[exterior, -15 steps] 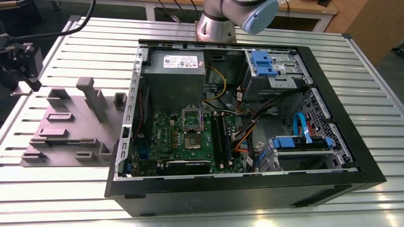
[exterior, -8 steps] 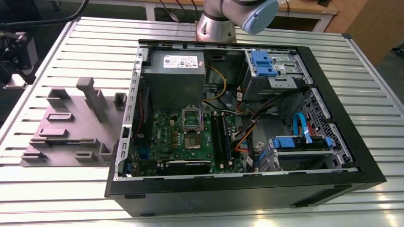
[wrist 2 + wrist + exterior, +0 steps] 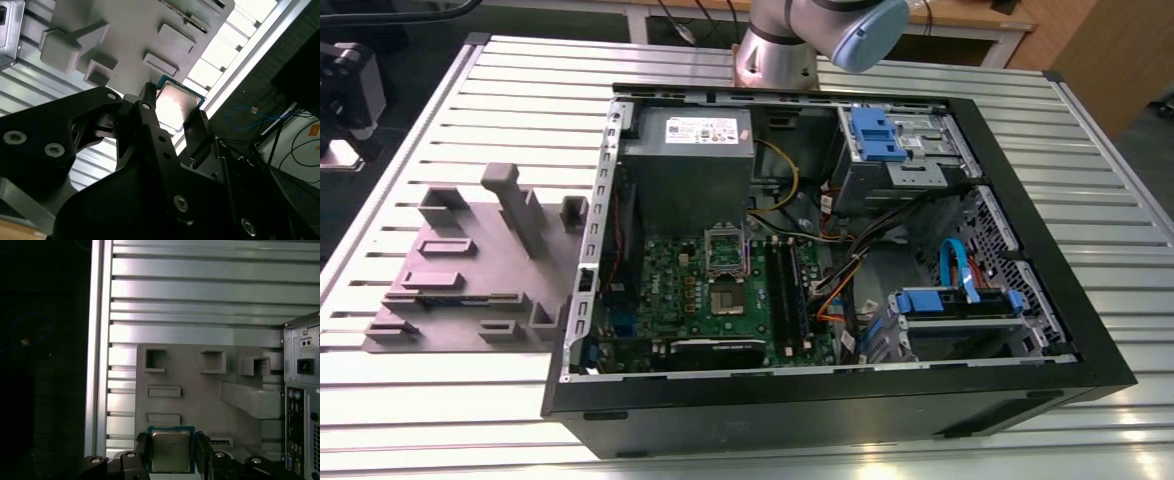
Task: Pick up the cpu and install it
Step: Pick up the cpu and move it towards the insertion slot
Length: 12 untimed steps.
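Observation:
The cpu [image 3: 171,451], a small square chip with a pale metal top and a green rim, sits between the two black fingers [image 3: 202,452] of my gripper [image 3: 171,445], which is shut on it. In both wrist views it hangs well above the grey plastic tray [image 3: 195,400]. The second wrist view shows the cpu [image 3: 178,102] from the side, clamped in the gripper [image 3: 175,110] with the tray [image 3: 135,30] beyond it. In the exterior view the tray [image 3: 467,275] lies to the left of the open computer case, whose green motherboard [image 3: 707,305] has a metal socket frame [image 3: 724,250].
The black computer case [image 3: 854,400] lies open on a slatted metal table [image 3: 480,100], with a power supply [image 3: 687,150], blue drive brackets [image 3: 874,135] and loose cables inside. The arm's base [image 3: 781,50] stands behind the case. The tray carries raised blocks and posts [image 3: 507,200].

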Each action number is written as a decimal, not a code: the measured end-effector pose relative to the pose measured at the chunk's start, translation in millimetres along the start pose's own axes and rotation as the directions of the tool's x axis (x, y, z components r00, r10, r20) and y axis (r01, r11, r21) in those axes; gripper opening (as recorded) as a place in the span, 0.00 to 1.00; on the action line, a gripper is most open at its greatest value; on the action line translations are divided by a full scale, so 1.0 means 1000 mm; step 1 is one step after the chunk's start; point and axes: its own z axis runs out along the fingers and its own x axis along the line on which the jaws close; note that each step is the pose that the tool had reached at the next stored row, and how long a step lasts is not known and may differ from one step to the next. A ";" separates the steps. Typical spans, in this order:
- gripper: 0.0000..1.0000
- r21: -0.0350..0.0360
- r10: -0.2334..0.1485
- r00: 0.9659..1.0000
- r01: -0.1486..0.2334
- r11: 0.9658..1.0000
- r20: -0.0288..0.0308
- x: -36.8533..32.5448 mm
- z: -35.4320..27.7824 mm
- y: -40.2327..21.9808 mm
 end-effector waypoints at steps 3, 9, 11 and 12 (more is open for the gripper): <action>0.47 0.000 0.000 1.000 0.000 1.000 0.000 0.0000 -0.0027 0.0001; 0.47 0.000 0.000 1.000 0.000 1.000 0.000 0.0000 -0.0041 0.0002; 0.47 0.000 0.000 1.000 0.000 1.000 0.000 0.0000 -0.0042 0.0002; 0.47 0.000 0.000 1.000 0.000 1.000 0.000 0.0000 -0.0042 0.0002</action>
